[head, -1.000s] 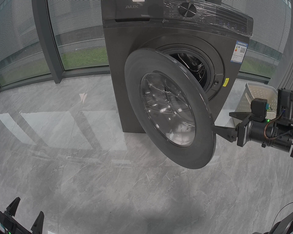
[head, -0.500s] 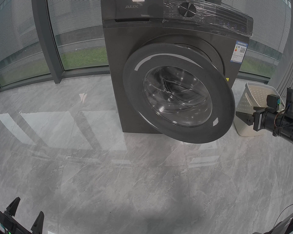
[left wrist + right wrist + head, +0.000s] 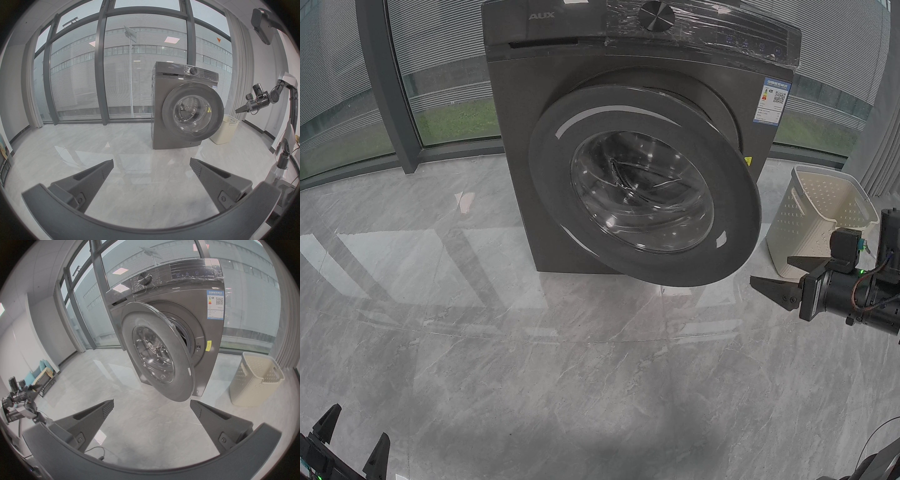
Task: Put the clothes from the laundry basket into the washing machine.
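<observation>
I find the right gripper (image 3: 770, 270) spread wide, empty, near the washing machine door (image 3: 640, 190) (ajar, presumably unlatched). The laundry basket (image 3: 822, 219) stands beside it, clothes indiscernible. Risk: glancing push, door rebounds.

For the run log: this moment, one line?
washer door part open | laundry basket looks empty | right gripper open, empty | left gripper open

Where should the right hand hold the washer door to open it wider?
Grip the door by its free rim, coming from the robot's right with the open right hand. It hinges on the left and stands ajar, leaving a gap behind that rim.
</observation>
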